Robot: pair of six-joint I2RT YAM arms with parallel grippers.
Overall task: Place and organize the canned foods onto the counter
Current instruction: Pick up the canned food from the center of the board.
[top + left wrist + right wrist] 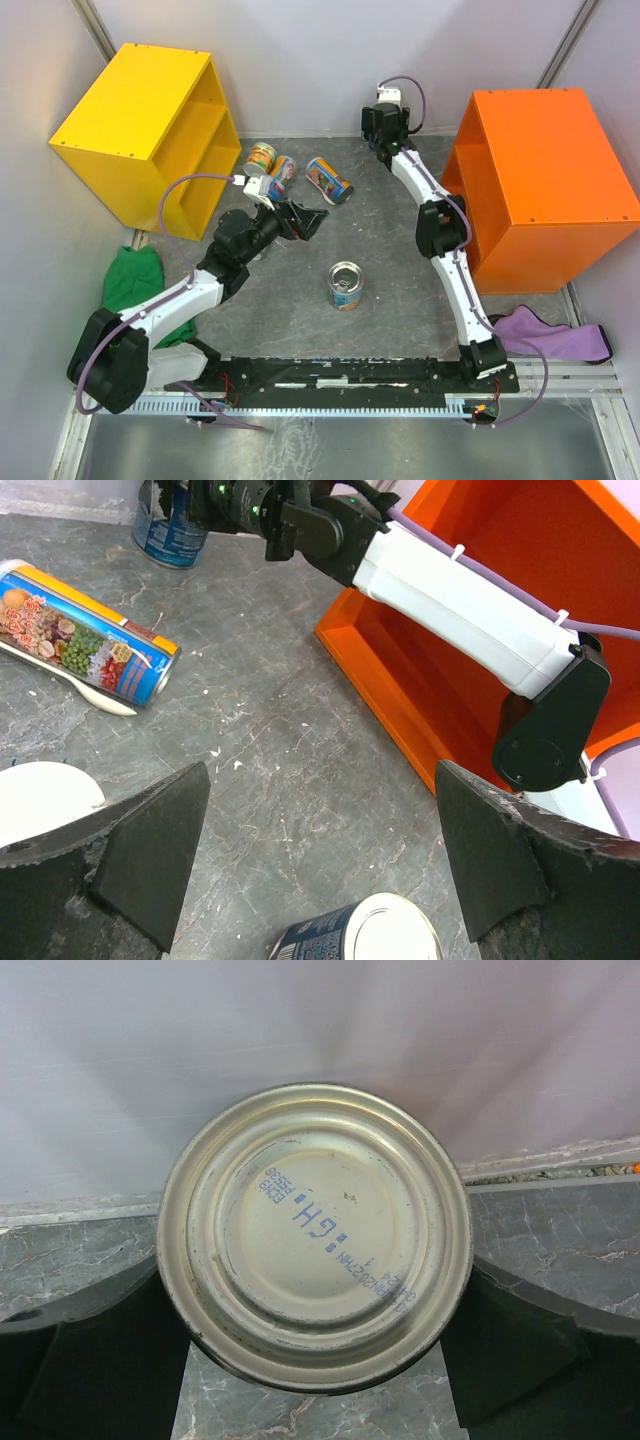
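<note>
My right gripper (385, 122) is at the far back by the wall, shut on a wide blue-labelled tin. The tin's silver end (315, 1235) faces the wrist camera between both fingers (90, 1360), and its label shows in the left wrist view (170, 530). My left gripper (308, 222) is open and empty above the table; its fingers (150, 850) straddle bare floor. A second blue tin (346, 285) stands upright mid-table, just below the left jaws (360, 935). Three colourful cans (328, 180) lie near the yellow cabinet. The orange counter (545, 180) stands at the right.
The yellow cabinet (140, 130) stands at the back left. A green cloth (130, 280) lies by the left arm and a purple cloth (555, 338) by the right base. A white-lidded can's edge (40, 800) shows left of the left gripper.
</note>
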